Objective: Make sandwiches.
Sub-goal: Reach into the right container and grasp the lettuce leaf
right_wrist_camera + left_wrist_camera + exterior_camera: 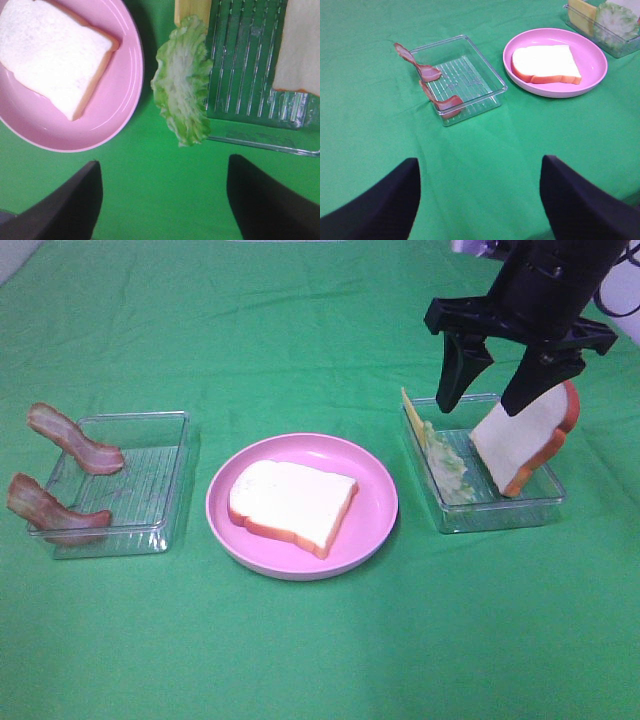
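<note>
Sandwiches [300, 510] are judged barely begun, one bread slice [55, 52] being laid on the pink plate [378, 502], and the lettuce [450, 470], leant in the tray [500, 521] right of the plate, is likely to be gripped next by the right hand [481, 408], held wide open and empty.

Two bread slices [291, 505] [525, 440], bacon strips [75, 438] [50, 508], trays [150, 480] [500, 515]; one lettuce [450, 470], cheese [408, 410], plate [372, 490].

right arm [550, 280]: black | jaws: black, tapered wedges | crossbar [520, 325]: black, angular
</note>
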